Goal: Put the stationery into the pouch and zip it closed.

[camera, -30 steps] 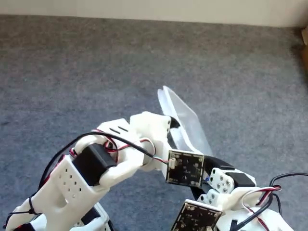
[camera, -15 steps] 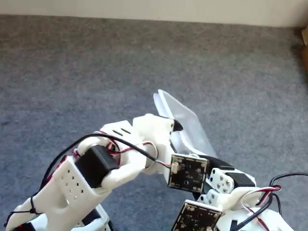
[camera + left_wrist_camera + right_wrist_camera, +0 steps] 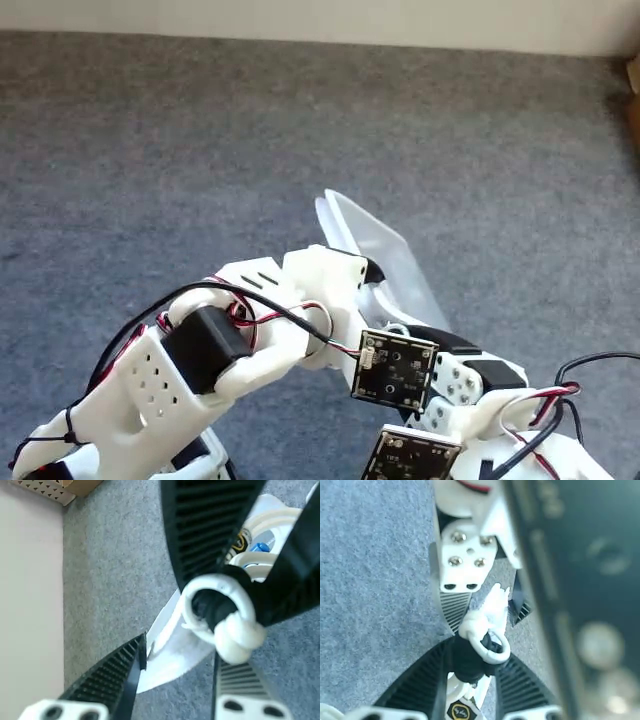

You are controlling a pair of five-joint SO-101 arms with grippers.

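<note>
The clear plastic pouch [image 3: 385, 250] sinks slightly, right gripper [image 3: 470, 661] pinching its white cord zip-loop [image 3: 235, 635] for closing, left gripper [image 3: 181, 656] gaping alongside.

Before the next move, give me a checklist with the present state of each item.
1. Right tool shut on the zipper pull: ok.
2. Left tool clamped on the pouch: not ok, it is open at the pouch's edge.
3. Stationery inside the pouch: ok, coloured items show through it.
4. Zip fully closed: cannot tell.
</note>
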